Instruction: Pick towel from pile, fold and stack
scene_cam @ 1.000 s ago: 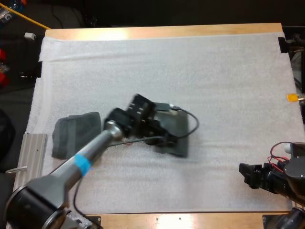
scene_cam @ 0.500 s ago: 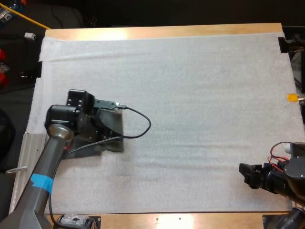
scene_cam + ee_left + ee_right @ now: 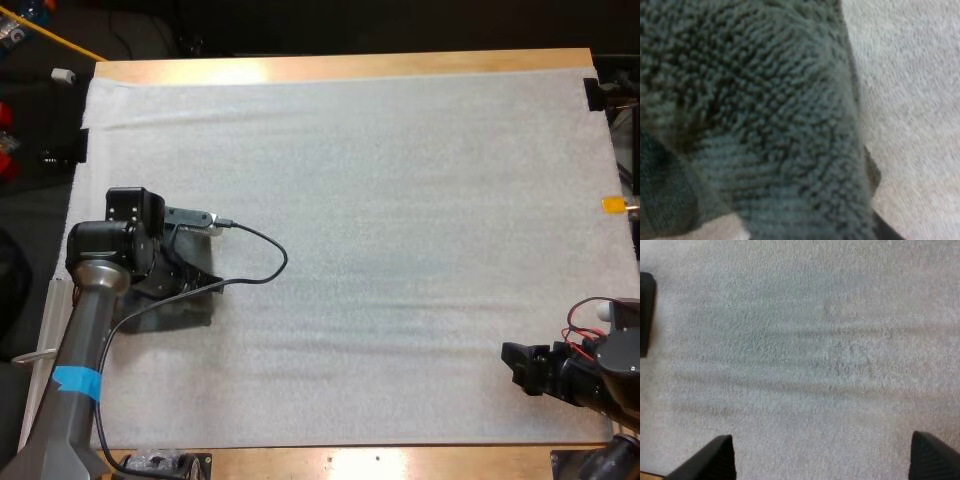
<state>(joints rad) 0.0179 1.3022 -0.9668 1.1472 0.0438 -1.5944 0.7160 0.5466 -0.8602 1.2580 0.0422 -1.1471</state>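
Observation:
A dark grey-green towel [image 3: 192, 308] is at the left edge of the white mat [image 3: 400, 180], mostly hidden under my left arm's wrist. My left gripper [image 3: 178, 285] holds it up off the mat. In the left wrist view the towel's looped pile [image 3: 765, 115] presses right up close, folded over, with bare mat beside it, so the gripper looks shut on the towel. My right gripper [image 3: 514, 366] is held well above the mat's front right. Its fingers [image 3: 715, 460] stand wide apart over bare mat, holding nothing.
A ribbed metal rail [image 3: 68, 312] runs along the table's left side, just beside the towel. The wooden table edge [image 3: 350, 66] borders the mat at the far side. A small dark object [image 3: 645, 315] sits at the mat's edge in the right wrist view.
My left arm has swept from the mat's middle to its left edge, carrying the towel with it over the spot where another folded towel lay. The right arm has not moved.

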